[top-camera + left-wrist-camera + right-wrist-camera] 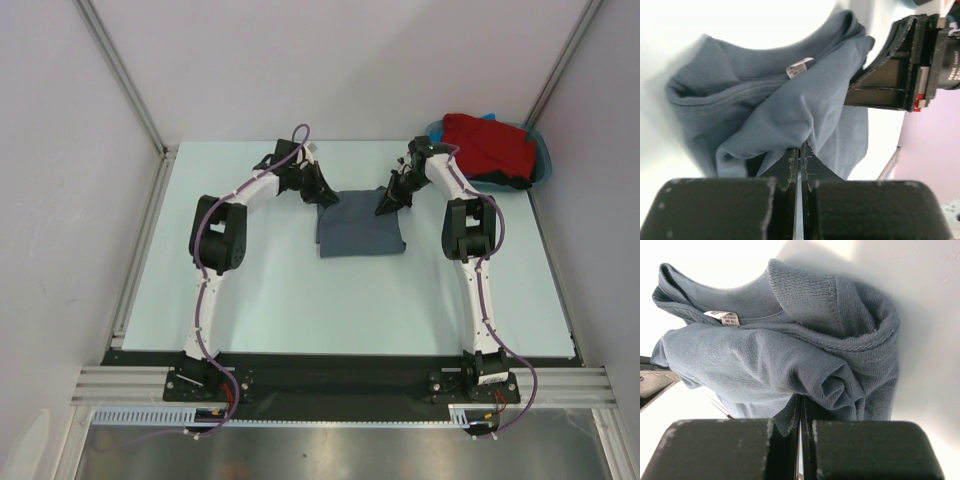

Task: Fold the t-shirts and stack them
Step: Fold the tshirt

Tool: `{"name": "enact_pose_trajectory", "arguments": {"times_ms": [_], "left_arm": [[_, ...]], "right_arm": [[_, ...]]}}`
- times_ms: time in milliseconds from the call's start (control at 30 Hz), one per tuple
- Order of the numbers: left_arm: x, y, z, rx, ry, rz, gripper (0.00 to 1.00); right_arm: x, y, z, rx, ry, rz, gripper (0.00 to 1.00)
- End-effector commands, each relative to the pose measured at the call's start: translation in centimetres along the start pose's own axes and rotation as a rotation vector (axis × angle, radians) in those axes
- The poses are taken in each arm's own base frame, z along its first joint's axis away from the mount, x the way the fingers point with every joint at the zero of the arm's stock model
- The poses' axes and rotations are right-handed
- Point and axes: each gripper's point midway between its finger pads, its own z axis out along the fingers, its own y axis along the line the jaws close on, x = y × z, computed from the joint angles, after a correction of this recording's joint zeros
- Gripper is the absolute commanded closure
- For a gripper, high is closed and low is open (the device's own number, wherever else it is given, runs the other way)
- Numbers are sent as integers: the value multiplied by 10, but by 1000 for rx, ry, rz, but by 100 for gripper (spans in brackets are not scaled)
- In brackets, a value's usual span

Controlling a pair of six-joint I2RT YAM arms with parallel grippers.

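A slate-grey t-shirt (pixel 358 228) lies partly folded at the middle of the table, its far edge lifted between both grippers. My left gripper (pixel 325 193) holds the far left corner, and in its wrist view the jaws (pixel 800 147) are shut on a pinch of grey cloth (pixel 765 110). My right gripper (pixel 385 205) holds the far right corner, shut (pixel 801 400) on a rolled fold of the same shirt (pixel 790 355). The collar label (pixel 722 318) shows near the neckline. A red t-shirt (pixel 487 145) lies bunched in the tub at the back right.
The teal plastic tub (pixel 545 160) stands at the table's back right corner, close behind the right arm. White walls close in the table on three sides. A metal rail (pixel 140 250) runs along the left edge.
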Motion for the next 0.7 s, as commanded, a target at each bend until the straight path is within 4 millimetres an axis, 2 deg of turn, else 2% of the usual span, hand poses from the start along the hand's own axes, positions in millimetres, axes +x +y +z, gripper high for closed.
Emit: {"name": "enact_pose_trajectory", "arguments": {"times_ms": [0,367,600,667], "left_arm": [[-23,-17,-20,-32,-65,104,100],[-75,15,-70,-148,-161,117,99],[-82,35,-78,-159,-163,86,100],[-85,39,-81,-162,-166,77,93]], "right_arm": [[2,-24,1,72,15,16,100],[4,-23,3,72,21,15,100],[5,-26,6,77,28,19,100],[6,-27,7,79,30,19,100]]}}
